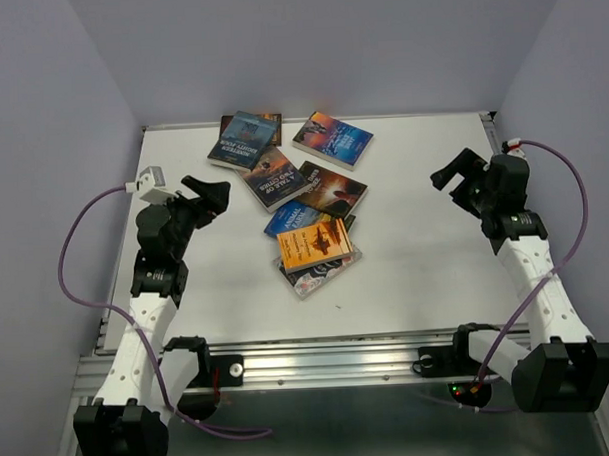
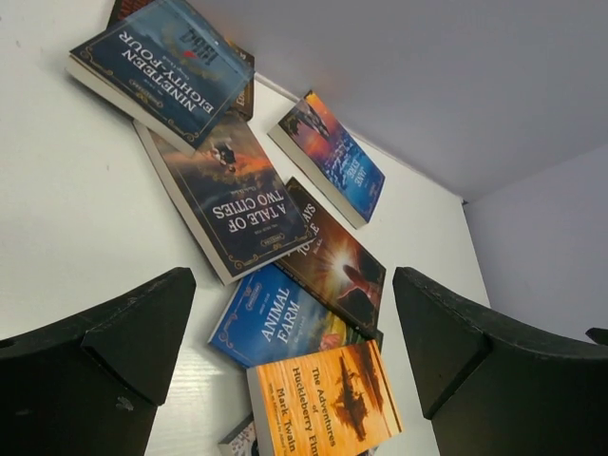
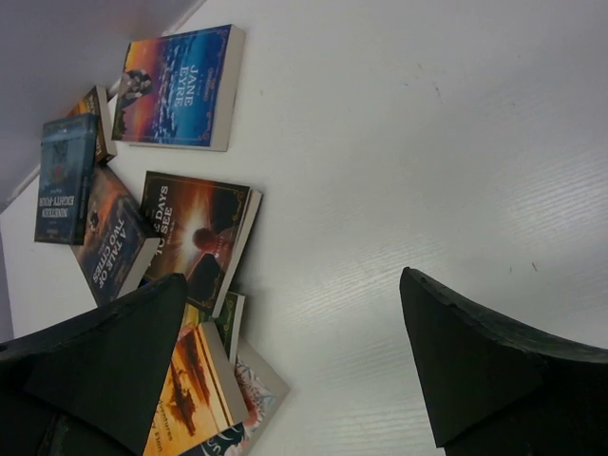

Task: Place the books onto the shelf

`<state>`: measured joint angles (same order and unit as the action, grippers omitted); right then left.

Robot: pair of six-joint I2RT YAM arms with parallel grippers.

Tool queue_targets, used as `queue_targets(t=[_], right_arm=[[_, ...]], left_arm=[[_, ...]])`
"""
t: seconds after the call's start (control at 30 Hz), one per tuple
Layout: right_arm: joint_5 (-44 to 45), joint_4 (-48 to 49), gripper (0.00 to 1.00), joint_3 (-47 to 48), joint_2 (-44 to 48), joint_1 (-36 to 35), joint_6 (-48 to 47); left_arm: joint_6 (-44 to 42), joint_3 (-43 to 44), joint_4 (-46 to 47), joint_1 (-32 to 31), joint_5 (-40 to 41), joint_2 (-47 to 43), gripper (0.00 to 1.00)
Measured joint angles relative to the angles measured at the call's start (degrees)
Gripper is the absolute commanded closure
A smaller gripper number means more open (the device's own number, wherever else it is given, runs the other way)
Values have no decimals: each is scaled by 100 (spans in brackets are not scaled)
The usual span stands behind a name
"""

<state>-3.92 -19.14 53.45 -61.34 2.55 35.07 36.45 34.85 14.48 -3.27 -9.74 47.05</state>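
While the left end effector (image 1: 211,194) and right end effector (image 1: 461,170) hang released, the books (image 1: 299,203) lie jumbled on the white surface (image 1: 426,264).

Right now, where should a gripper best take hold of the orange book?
Probably across its shorter width, coming down from above: the orange book lies flat on top of other books, with nothing covering it.

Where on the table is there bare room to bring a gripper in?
Widest bare patch: between the Jane Eyre book and the right gripper. Also bare: the strip from the orange book to the near edge of the table. Narrower: left gripper to Nineteen Eighty-Four. Crowded: the overlapping pile mid-table.
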Motion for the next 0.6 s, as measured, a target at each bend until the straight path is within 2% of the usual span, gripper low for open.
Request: queue_targets(t=[0.27,0.6], right_arm=[[-413,-20,0,-212,466,0,-271],[-2011,87,0,-693,339,-111,-431]], left_arm=[[151,11,-535,-15,-520,-68,1],[-7,667,-1773,-439,-448,179,1]])
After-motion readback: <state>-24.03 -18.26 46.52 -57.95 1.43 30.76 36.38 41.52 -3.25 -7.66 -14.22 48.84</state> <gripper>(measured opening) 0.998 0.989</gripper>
